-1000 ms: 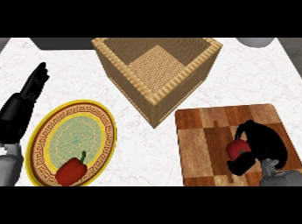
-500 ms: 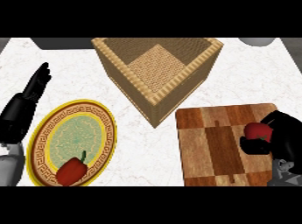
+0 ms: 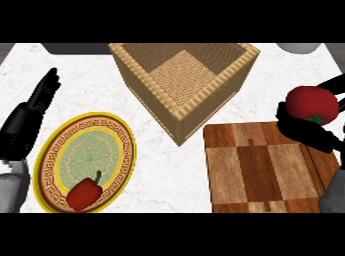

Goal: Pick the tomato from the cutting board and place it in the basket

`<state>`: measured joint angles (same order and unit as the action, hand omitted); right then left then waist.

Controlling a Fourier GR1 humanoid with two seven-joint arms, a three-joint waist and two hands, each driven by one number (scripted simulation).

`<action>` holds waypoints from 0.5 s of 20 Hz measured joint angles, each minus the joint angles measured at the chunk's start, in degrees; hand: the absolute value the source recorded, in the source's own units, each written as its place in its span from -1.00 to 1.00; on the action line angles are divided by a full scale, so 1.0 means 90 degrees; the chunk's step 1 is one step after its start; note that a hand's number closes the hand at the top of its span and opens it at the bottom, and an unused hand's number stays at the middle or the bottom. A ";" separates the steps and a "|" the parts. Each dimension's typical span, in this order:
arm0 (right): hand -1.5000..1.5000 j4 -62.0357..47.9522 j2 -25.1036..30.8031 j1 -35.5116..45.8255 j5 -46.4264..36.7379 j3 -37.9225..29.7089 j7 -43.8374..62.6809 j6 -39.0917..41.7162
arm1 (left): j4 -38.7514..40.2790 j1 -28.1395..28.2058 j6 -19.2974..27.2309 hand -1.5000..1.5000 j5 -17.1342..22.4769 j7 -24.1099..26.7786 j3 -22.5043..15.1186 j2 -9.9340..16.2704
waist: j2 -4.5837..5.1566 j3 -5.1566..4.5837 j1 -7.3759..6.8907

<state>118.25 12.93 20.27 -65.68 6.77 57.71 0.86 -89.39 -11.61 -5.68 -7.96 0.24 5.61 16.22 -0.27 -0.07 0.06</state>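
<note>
The tomato (image 3: 311, 103), on the cutting board (image 3: 267, 170) a second ago, now sits lifted at right-centre, the right robot hand (image 3: 315, 131) curled round it; carrying it to the basket (image 3: 176, 75) at upper centre remains. The left robot hand (image 3: 27, 120) rests open at left.

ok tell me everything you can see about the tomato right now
The tomato is round, glossy and deep red, with a small green stem bit showing at its lower right. It is off the cutting board, held up in the right hand, whose black fingers curl under and around it. It shows near the view's right edge, beyond the board's far right corner and to the right of the woven basket, not yet over its opening. Only the hand touches it.
</note>
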 measured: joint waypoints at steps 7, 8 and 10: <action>1.00 -0.0615 -0.0485 0.2522 0.0290 -0.0127 0.0245 0.0802 | 0.0069 -0.0026 -0.0043 0.00 -0.0038 0.0063 -0.0021 -0.0031 | 0.0017 -0.0005 -0.0092; 1.00 -0.0875 -0.0573 0.2890 0.0337 -0.0198 0.0261 0.0858 | 0.0066 -0.0059 -0.0024 0.00 -0.0063 0.0040 -0.0060 -0.0070 | 0.0020 -0.0006 -0.0102; 1.00 -0.1384 -0.0757 0.3513 0.0428 -0.0362 0.0293 0.0946 | 0.0013 -0.0122 -0.0029 0.00 -0.0074 -0.0053 -0.0100 -0.0100 | 0.0023 -0.0006 -0.0117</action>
<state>105.79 6.12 51.88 -61.82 3.52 60.35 9.37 -89.28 -12.71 -5.94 -8.62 -0.24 4.71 15.33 -0.07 -0.12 -0.98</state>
